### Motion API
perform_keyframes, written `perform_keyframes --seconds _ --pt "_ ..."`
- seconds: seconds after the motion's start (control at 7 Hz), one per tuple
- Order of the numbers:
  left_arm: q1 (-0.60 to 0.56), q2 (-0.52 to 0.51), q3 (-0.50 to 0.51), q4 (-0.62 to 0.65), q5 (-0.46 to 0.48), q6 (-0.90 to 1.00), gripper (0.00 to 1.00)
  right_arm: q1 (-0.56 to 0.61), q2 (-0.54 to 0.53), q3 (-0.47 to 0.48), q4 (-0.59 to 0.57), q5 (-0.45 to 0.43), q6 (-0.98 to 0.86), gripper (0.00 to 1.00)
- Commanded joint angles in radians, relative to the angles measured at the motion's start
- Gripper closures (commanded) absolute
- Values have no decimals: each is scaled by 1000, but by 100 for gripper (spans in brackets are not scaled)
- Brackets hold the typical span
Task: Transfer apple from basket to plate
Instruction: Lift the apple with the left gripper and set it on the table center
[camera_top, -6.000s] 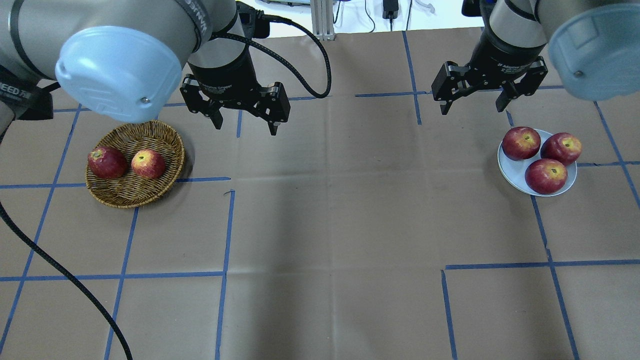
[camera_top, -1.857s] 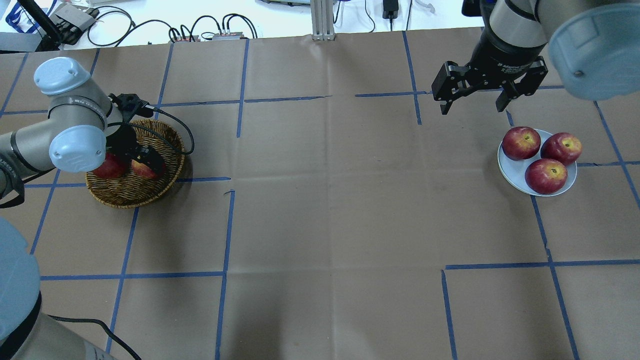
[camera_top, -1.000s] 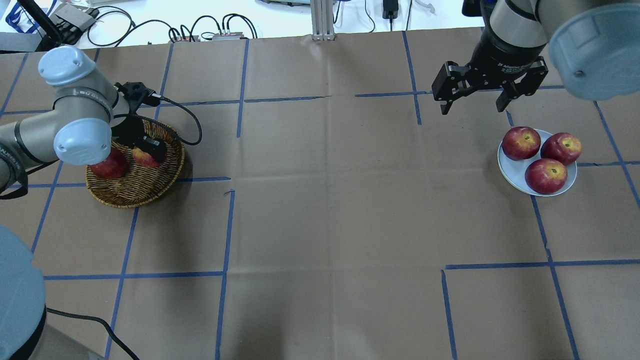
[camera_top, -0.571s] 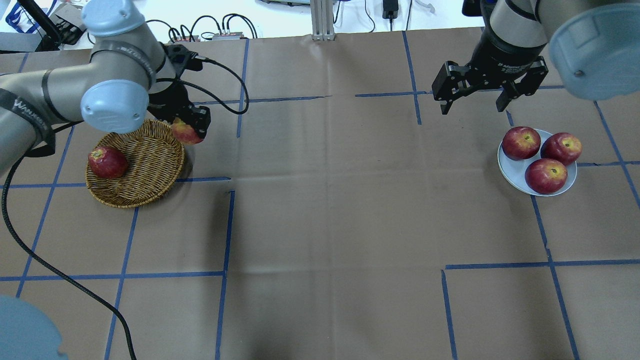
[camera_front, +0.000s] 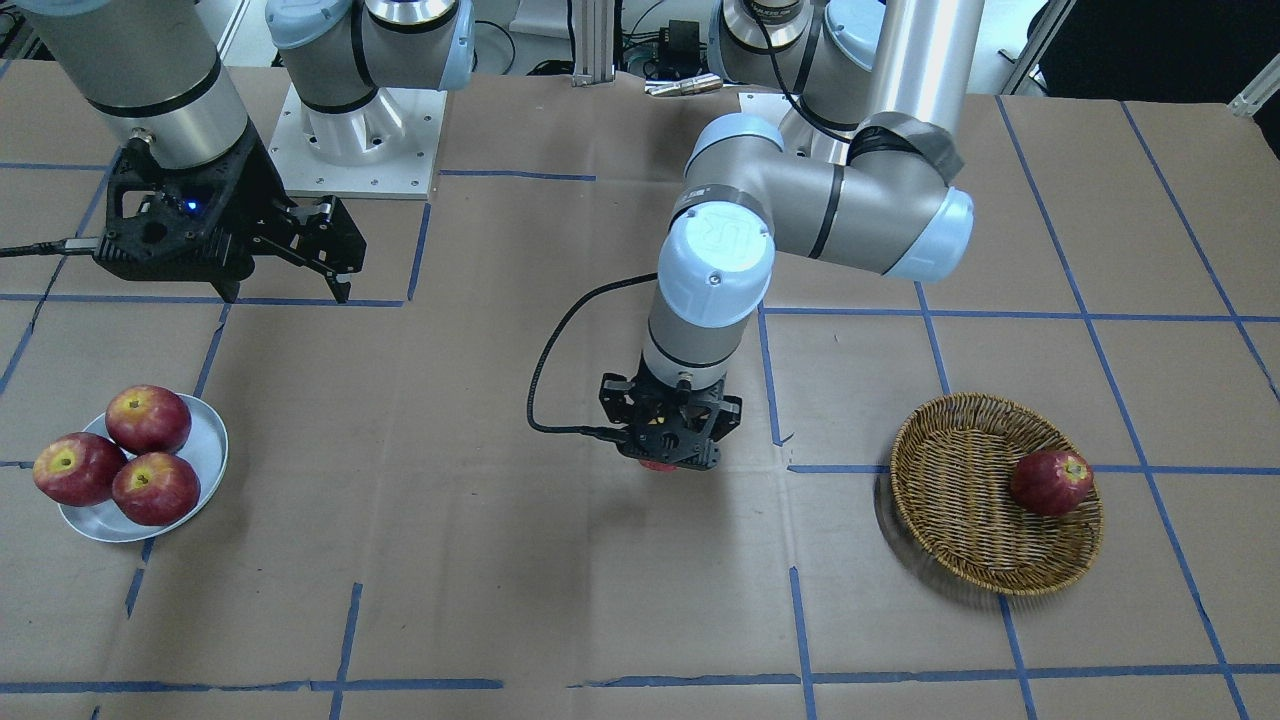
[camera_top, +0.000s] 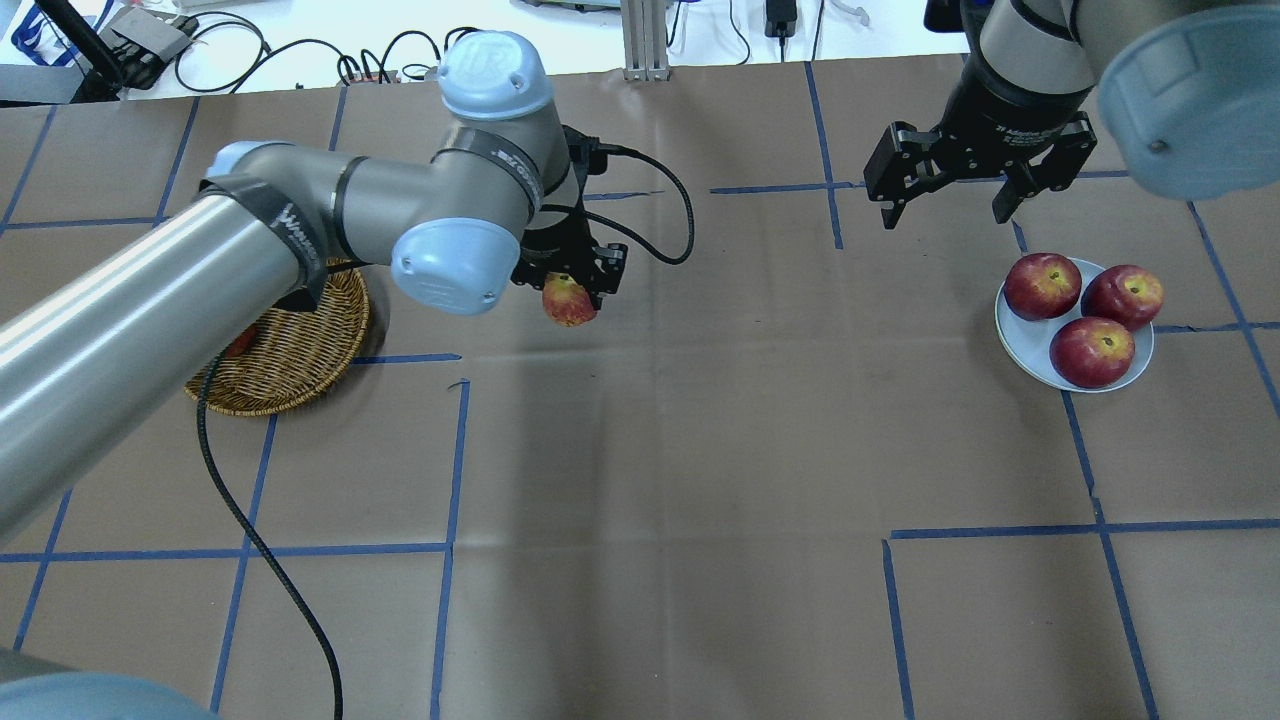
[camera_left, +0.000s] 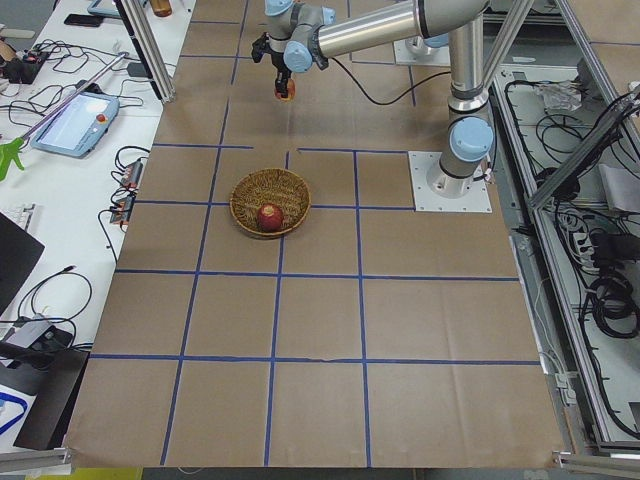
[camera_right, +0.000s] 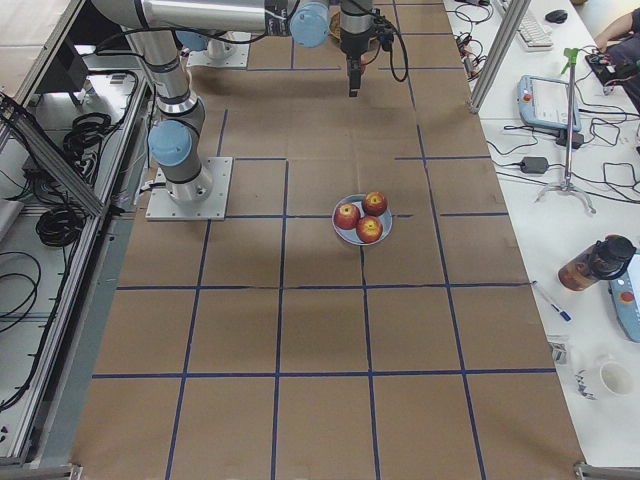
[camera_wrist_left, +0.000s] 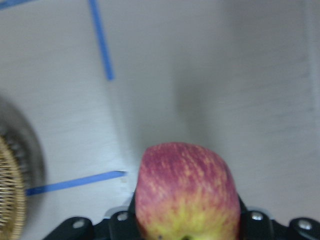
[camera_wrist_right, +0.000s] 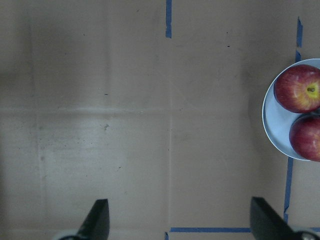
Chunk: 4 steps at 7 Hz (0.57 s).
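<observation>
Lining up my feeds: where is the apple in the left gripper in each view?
Front-facing: apple, centre, mostly hidden under the left gripper.
Overhead: apple, upper left of centre.
Exterior left: apple, top, far.
Exterior right: cannot make it out.
Left wrist: apple, bottom centre.
Right wrist: not in it.
Shared landmark: the basket.

You're looking at a robotics lab: paper-covered worktop (camera_left: 320, 330) gridded in blue tape (camera_left: 330, 277), aluminium framing (camera_left: 147, 50) alongside, teach pendants (camera_left: 72, 118) on side benches (camera_left: 60, 215), cable bundles (camera_right: 60, 215) trailing.

The table (camera_top: 660, 450) (brown paper, blue tape) carries basket (camera_top: 300, 340) and plate (camera_top: 1020, 340), well apart.
</observation>
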Motion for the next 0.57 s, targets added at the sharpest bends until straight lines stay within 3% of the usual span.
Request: perform_keyframes --seconds 0.0,0.43 --pt "-84 -123 30 91 0 -61 47 0 -1 0 -1 1 0 0" --pt "-109 -144 48 86 5 -66 47 0 1 0 1 1 0 0"
